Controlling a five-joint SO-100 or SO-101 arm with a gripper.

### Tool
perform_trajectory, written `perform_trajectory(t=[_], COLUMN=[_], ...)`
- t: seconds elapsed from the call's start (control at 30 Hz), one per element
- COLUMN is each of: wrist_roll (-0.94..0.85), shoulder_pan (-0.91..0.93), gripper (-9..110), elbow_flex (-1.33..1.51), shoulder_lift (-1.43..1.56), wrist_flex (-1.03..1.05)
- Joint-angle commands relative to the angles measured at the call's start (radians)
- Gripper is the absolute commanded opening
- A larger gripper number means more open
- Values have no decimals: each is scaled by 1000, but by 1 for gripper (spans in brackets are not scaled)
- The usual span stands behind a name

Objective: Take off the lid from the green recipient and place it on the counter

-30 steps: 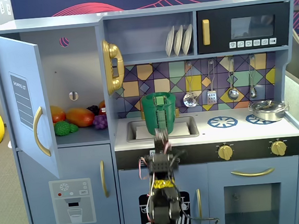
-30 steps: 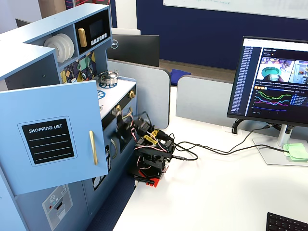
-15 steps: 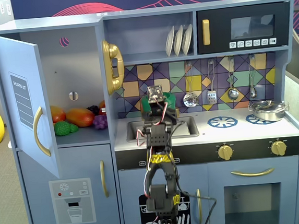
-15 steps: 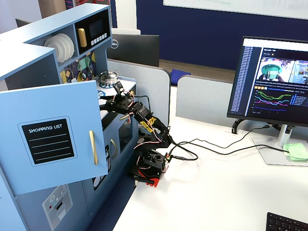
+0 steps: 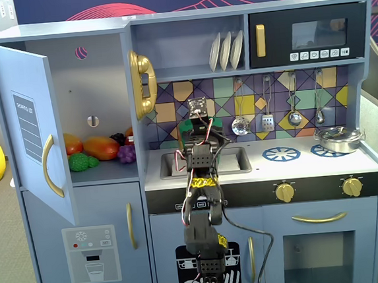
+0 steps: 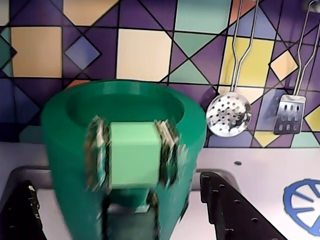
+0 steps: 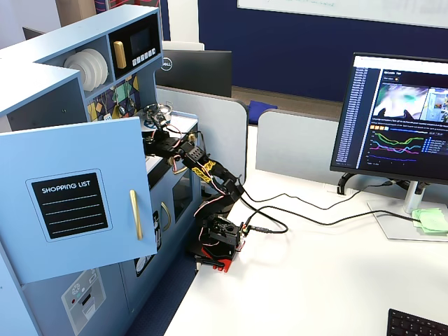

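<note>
The green recipient (image 6: 65, 140) fills the middle of the wrist view, standing in the grey sink (image 6: 30, 172), its light-green strip (image 6: 134, 155) facing me and blurred. Its top shows a sunken round green surface (image 6: 125, 102) that may be the lid; no knob shows. My gripper (image 6: 115, 181) is open, with one black finger (image 6: 20, 210) left of the pot and the other (image 6: 235, 205) to its right, both apart from it. In a fixed view the arm (image 5: 202, 180) covers the pot, and only a green edge (image 5: 186, 125) shows. The white counter (image 5: 258, 170) lies to the right.
A silver pan (image 5: 338, 140) sits on the right burner ring. Utensils hang on the tiled back wall, with a slotted spoon (image 6: 228, 115) and spatula (image 6: 290, 114) close by. The fridge door (image 5: 32, 129) stands open at left, with toy fruit (image 5: 100, 148) inside.
</note>
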Motion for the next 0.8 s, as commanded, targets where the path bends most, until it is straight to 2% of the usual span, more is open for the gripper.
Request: perform_trajectory(t=[0.0,0.4,0.57,0.67,0.77], wrist_roll=[-8,-9,-6,-5,-37], shoulder_pan=[18,-3,-6,-11,-21], gripper=[34,31,25,18,2], elbow_flex=[-114,-282,-288,-291,-295], shoulder_lift=[-64,-250,-262,-267,-270], wrist_flex=[-46,-55,-34,-20,0])
